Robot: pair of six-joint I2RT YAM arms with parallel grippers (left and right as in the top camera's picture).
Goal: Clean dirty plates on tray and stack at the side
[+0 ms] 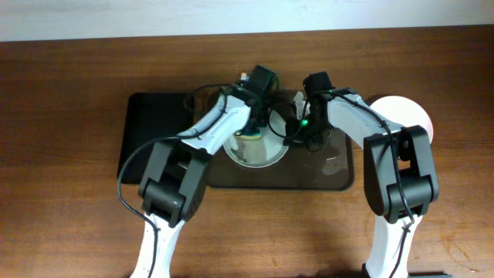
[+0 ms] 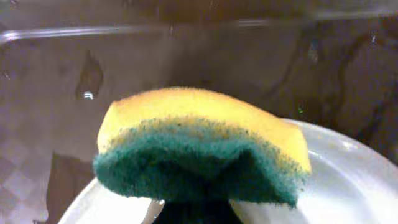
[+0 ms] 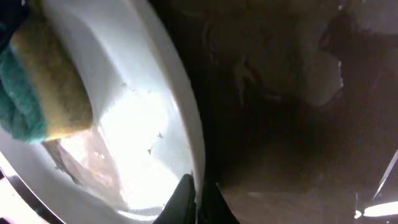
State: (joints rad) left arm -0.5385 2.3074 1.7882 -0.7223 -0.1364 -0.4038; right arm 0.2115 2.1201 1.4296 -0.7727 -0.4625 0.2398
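Note:
A white plate (image 1: 255, 151) lies in the middle of the dark brown tray (image 1: 340, 174). My left gripper (image 1: 257, 117) is shut on a yellow and green sponge (image 2: 199, 146) and holds it over the plate (image 2: 348, 180), yellow side down. My right gripper (image 3: 198, 202) is shut on the plate's right rim (image 3: 186, 124), one finger inside and one outside. The plate's inside shows wet with small specks and a brownish patch (image 3: 87, 155). The sponge (image 3: 43, 93) rests on the plate's far side in the right wrist view. Another white plate (image 1: 405, 112) lies on the table, right of the tray.
The tray floor is wet with puddles (image 2: 87, 78) and reflections. A smaller black tray (image 1: 154, 123) adjoins the brown tray on the left. The wooden table (image 1: 62, 216) stretches to both sides and to the front.

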